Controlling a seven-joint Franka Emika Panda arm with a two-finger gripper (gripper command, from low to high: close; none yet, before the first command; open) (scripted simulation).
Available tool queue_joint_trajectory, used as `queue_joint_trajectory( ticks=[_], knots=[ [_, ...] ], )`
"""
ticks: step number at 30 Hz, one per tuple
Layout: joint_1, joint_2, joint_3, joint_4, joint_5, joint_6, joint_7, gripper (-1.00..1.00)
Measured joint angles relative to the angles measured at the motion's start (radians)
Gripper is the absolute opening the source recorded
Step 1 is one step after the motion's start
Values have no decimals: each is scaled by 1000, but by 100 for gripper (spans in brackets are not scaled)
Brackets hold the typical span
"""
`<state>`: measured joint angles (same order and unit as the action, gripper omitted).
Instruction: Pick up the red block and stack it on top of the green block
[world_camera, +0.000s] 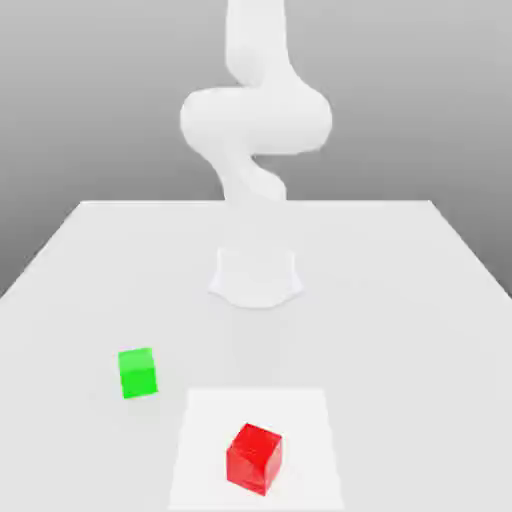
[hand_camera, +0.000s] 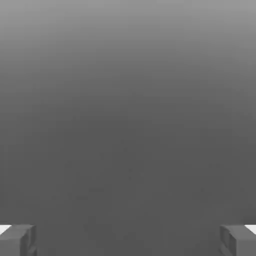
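The red block (world_camera: 254, 458) is a small glossy cube with plain, sharp-edged faces; its lit top face is a brighter red than the 2 darker sides turned toward the camera. It sits turned at an angle on a pale, flat square patch (world_camera: 300, 410) that is slightly whiter than the surface around it, near the front edge of the table (world_camera: 420, 300). The green block (world_camera: 137, 372) is a cube of about the same size, bright and unmarked, with a matte look and a lighter top face. It rests on the bare table toward the exterior view's left and a little farther back than the red block, well apart from it.

The table is a smooth, featureless white slab. The arm (world_camera: 255, 120) is a chain of rounded, white, tube-like segments rising from a flared white base (world_camera: 256, 277) at the table's middle.

In the hand view, the gripper (hand_camera: 128, 240) is released: its 2 grey, blocky fingertips (hand_camera: 17, 240) stand wide apart with nothing between them, against a plain grey gradient.
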<state>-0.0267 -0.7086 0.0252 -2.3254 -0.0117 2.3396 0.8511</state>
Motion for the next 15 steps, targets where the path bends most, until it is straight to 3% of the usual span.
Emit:
queue_joint_trajectory(
  ticks=[15],
  knots=[
    [-101,552,88,-152,-78,237,313,0]
  ],
)
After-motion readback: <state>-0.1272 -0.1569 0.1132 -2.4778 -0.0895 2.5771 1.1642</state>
